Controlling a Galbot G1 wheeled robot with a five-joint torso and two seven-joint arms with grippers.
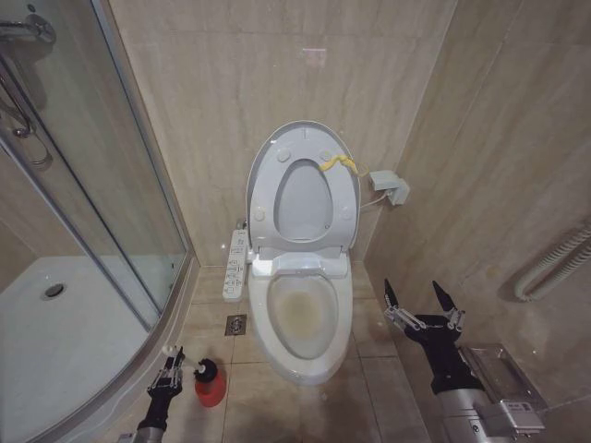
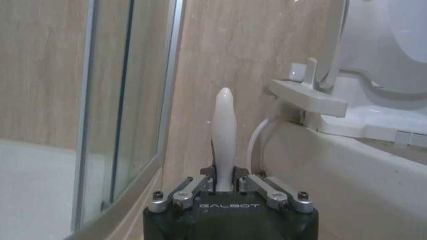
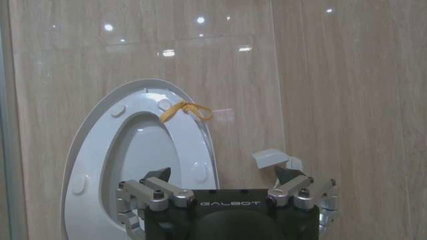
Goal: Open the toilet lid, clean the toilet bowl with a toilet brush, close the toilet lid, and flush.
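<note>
The toilet lid (image 1: pixel 303 189) is raised against the wall at the frame's centre, and the stained toilet bowl (image 1: pixel 301 318) lies exposed below it. At lower left, the toilet brush (image 2: pixel 223 137) is clenched at its white handle by the left tool (image 1: pixel 173 363), beside the red holder (image 1: pixel 210 383). A straight upward lift is judged best, so the holder is not tipped. At lower right, the right tool (image 1: pixel 423 300) is held spread and empty.

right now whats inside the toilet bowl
The toilet bowl is open, its toilet lid raised against the wall. Inside, a yellowish-brown stain spreads across the white basin. The raised seat leaves the bowl's rim in plain view.
</note>
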